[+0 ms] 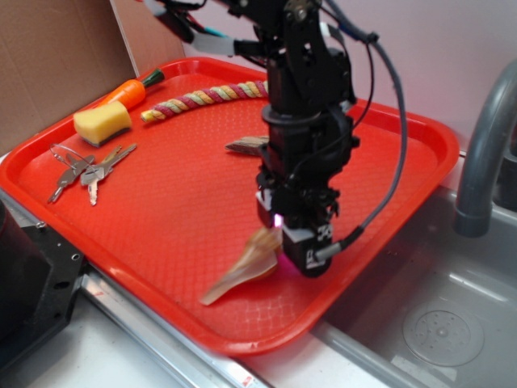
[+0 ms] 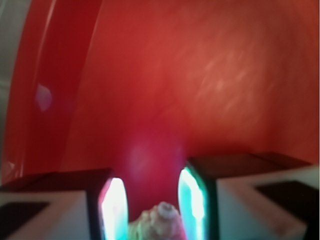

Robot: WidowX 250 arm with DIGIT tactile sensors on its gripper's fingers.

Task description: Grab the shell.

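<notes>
Shell (image 1: 242, 271): lower centre of exterior view, on red tray (image 1: 178, 218) — knobby head between the fingers
Gripper (image 1: 279, 242): lowered over head, jaws parted either side — not yet clenched, positioned for the grasp

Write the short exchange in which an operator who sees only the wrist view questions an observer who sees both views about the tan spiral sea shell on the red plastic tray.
Operator: I see only the knobby head of the tan spiral shell between the lit fingers. Where does the rest go?
Observer: Its long thin point sticks out from the black gripper toward the near rim of the red plastic tray.
Operator: Is anything else close by?
Observer: A flat dark brown wood piece lies just behind the gripper, apart from the shell.
</notes>
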